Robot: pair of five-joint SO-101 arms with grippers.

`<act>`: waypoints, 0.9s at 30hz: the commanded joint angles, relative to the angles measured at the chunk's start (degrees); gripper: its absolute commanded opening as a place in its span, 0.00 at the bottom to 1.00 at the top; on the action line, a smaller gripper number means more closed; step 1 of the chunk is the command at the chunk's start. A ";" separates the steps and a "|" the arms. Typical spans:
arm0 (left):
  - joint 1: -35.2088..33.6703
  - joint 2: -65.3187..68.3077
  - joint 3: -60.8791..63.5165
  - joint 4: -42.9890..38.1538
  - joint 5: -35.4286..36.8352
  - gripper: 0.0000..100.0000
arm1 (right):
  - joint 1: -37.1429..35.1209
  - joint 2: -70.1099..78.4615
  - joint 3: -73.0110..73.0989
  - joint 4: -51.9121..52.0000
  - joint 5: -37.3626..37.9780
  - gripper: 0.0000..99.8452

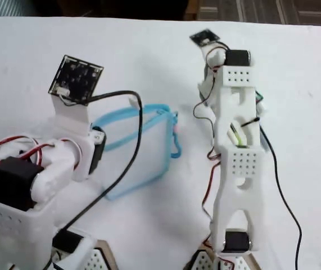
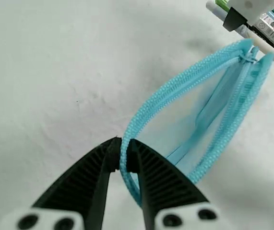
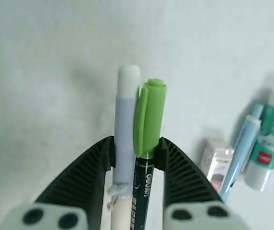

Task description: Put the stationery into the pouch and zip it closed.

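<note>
One pouch (image 2: 175, 89), three pens (image 3: 148, 115), one eraser (image 3: 217, 164), one teal tube (image 3: 271, 139).

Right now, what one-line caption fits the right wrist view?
Right gripper, jaws shut on a white pen and a green-capped marker, over the white table.

Fingers (image 2: 88, 178) tight on pouch (image 2: 194, 120) rim

Translucent plastic pouch (image 1: 140, 152), matt white table (image 1: 31, 50)
</note>
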 commanded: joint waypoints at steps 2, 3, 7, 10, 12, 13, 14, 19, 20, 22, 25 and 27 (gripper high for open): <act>-0.26 0.00 2.59 0.09 0.00 0.02 | -0.13 -15.52 21.63 0.75 -0.18 0.02; -0.26 0.00 2.59 0.09 0.00 0.02 | -0.22 -17.36 24.97 0.75 -0.18 0.02; -0.26 0.00 2.59 0.09 0.00 0.02 | -0.40 -19.38 33.85 -1.45 -0.53 0.02; -0.26 0.00 2.59 0.09 0.00 0.02 | -0.04 -17.80 36.57 -5.93 -1.76 0.02; -0.26 0.00 2.59 0.09 -0.09 0.02 | 0.04 -16.48 37.01 -8.92 -2.20 0.02; 0.00 0.00 2.59 0.00 -0.18 0.02 | -0.04 -15.78 37.01 -9.45 -2.29 0.03; 0.09 0.00 2.59 0.00 -0.18 0.02 | -0.22 -15.25 36.75 -9.45 -2.73 0.06; -0.26 0.00 2.59 0.00 -0.18 0.02 | -2.68 -15.16 36.66 -4.79 -0.97 0.25; -0.26 0.00 2.59 0.00 -0.18 0.02 | -3.47 -15.43 36.66 -3.38 -0.09 0.28; -0.26 0.00 2.59 0.09 -0.18 0.02 | -4.18 -16.48 36.66 -1.80 0.35 0.30; -0.26 0.00 2.59 0.09 -0.26 0.02 | -3.47 -19.12 36.66 -1.80 0.62 0.31; -0.26 0.00 2.59 0.09 -0.26 0.02 | -2.42 -20.79 36.57 -2.07 0.70 0.31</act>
